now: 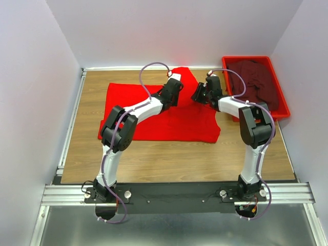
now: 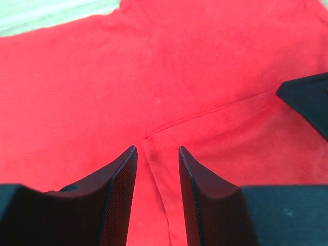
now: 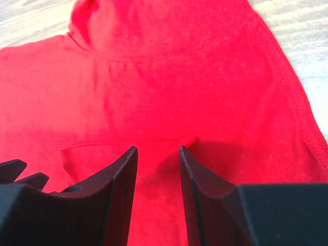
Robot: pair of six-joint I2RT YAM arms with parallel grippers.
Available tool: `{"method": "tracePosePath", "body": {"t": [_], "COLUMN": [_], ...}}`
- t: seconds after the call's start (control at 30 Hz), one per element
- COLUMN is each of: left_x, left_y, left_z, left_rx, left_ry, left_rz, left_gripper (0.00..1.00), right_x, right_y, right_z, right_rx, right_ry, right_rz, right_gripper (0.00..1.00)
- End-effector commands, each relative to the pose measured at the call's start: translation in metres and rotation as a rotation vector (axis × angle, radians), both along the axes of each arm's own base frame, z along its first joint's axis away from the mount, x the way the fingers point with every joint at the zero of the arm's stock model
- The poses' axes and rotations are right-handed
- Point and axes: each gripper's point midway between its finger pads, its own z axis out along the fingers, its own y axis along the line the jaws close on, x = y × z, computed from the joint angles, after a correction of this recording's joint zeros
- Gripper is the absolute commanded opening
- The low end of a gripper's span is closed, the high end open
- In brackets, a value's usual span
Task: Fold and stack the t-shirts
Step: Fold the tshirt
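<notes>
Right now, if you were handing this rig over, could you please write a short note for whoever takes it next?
Left gripper: fingers open, low over the red t-shirt, holding nothing.
Right gripper: open, beside it over the same shirt.
Red t-shirt lies spread on the table; maroon t-shirt sits bunched in the tray.
Done: nothing stacked.
Left: fold both shirts, then stack them.

The right gripper (image 3: 158, 154) is hanging with its fingers (image 3: 120, 195) parted over the bright red t-shirt (image 3: 169, 77), which is lying on the wooden table (image 3: 302, 31); a fold edge (image 3: 128, 144) is crossing the shirt just ahead of the fingertips.
</notes>
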Motion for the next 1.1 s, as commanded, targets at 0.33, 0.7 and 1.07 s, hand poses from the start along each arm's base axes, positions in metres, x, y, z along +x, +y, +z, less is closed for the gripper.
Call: {"method": "tracePosePath", "body": {"t": [0.33, 0.7, 1.07], "left_x": [0.005, 0.012, 0.013], "left_y": [0.003, 0.004, 0.001], "left_z": [-0.028, -0.035, -0.044], "left_rx": [0.036, 0.035, 0.025], "left_ry": [0.061, 0.071, 0.091], "left_rz": [0.002, 0.004, -0.003], "left_gripper": [0.45, 0.38, 0.36], "right_x": [0.000, 0.006, 0.011], "right_y": [-0.007, -0.002, 0.005], "right_z": [-0.026, -0.028, -0.031], "right_rx": [-0.048, -0.040, -0.019], "right_ry": [0.060, 0.065, 0.073], "right_rz": [-0.036, -0.024, -0.004], "right_gripper": [0.45, 0.45, 0.45]}}
